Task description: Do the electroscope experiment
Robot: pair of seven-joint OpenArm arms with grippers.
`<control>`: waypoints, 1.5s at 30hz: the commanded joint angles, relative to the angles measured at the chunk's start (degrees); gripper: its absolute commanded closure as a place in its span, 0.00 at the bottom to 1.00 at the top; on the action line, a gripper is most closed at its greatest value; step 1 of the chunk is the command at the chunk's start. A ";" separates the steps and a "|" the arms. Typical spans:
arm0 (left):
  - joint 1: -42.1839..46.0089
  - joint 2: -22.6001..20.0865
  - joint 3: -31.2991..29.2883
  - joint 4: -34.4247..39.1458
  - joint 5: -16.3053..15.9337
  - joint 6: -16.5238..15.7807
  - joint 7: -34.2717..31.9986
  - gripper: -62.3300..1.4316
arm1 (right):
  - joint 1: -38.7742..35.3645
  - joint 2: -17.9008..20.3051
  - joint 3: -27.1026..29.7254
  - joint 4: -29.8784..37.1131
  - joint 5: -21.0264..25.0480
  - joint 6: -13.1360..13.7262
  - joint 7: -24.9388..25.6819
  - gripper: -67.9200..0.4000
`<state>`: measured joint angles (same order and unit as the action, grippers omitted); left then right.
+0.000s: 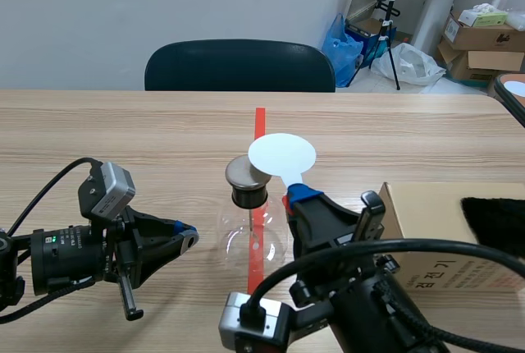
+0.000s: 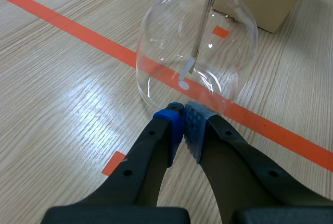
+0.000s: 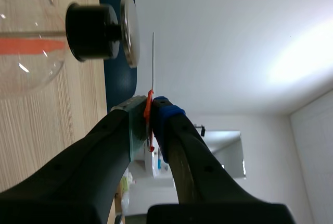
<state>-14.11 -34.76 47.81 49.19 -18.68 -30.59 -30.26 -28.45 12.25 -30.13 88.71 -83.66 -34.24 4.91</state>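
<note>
The tabletop (image 1: 123, 131) carried a cardboard box (image 1: 443, 230) and, beside it, the glass electroscope (image 1: 248, 230), upright on the orange tape line. The left tool (image 2: 183, 114) was fully closed on nothing, its tips just beside the flask's base. The right tool (image 3: 149, 110) was clamped on the orange handle of a white disc (image 1: 282, 155), which stood just beside the electroscope's metal cap (image 1: 244, 172).

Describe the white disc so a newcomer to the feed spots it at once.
Find the orange tape line running down the middle of the table; a glass flask with a metal cap stands on it. Just beside that cap, the right gripper holds up the disc: flat, round, white and thin.
</note>
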 commanded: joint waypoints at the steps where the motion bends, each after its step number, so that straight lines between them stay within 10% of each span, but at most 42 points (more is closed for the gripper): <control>1: -0.33 -0.22 -0.31 0.37 -0.57 -0.15 -0.81 0.93 | 0.83 0.76 0.07 0.85 -0.04 -0.61 1.38 0.98; 34: -0.33 -0.22 -0.31 0.37 -0.59 -0.15 -0.83 0.93 | 0.83 0.76 0.07 0.85 -0.04 -0.61 8.76 0.98; 45: -0.33 -0.22 -0.31 0.37 -0.59 -0.13 -0.83 0.93 | 0.83 0.76 0.07 0.85 -0.04 -0.61 0.74 0.98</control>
<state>-14.11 -34.76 47.81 49.19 -18.68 -30.59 -30.26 -28.42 12.43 -30.13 88.71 -83.66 -34.24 6.20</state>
